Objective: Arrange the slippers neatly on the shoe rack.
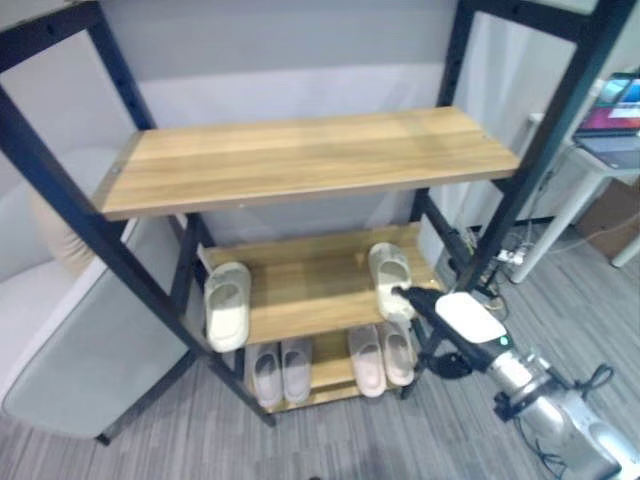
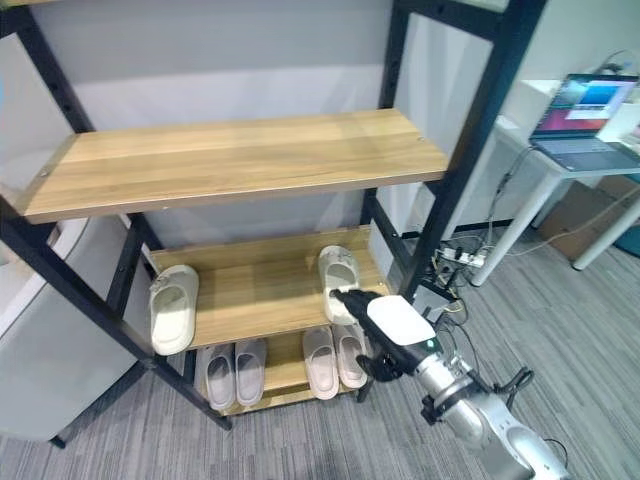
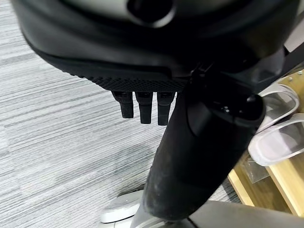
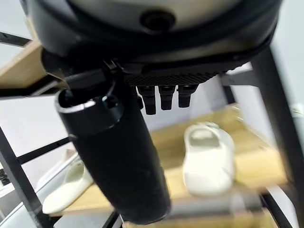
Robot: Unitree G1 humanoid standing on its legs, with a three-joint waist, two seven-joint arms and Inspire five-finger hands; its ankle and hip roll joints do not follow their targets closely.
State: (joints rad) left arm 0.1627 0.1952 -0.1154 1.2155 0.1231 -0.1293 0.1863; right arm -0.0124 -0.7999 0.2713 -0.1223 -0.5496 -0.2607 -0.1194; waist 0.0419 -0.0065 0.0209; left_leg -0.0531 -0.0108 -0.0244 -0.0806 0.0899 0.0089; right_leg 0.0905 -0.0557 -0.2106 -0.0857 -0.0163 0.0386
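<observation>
Left eye view: a black-framed shoe rack (image 1: 60,200) with three wooden shelves stands on grey carpet (image 1: 560,310). The top shelf (image 1: 300,155) carries nothing. On the middle shelf (image 1: 300,285) lie two cream slippers, well apart: the left cream slipper (image 1: 227,305) at the shelf's left end, overhanging the front edge, and the right cream slipper (image 1: 390,280) at the right end. The bottom shelf (image 1: 325,375) holds a grey pair (image 1: 281,371) and a pinkish pair (image 1: 381,356), side by side.

The right hand (image 1: 418,302) reaches toward the front end of the right cream slipper, its fingertips still short of the slipper. In the right wrist view its fingers (image 4: 164,98) extend straight, holding nothing.

The left hand (image 3: 190,156) hangs over carpet beside the rack's lower corner, fingers (image 3: 142,107) relaxed and empty.

A laptop (image 2: 585,120) sits on a white table (image 2: 540,160) to the right.
</observation>
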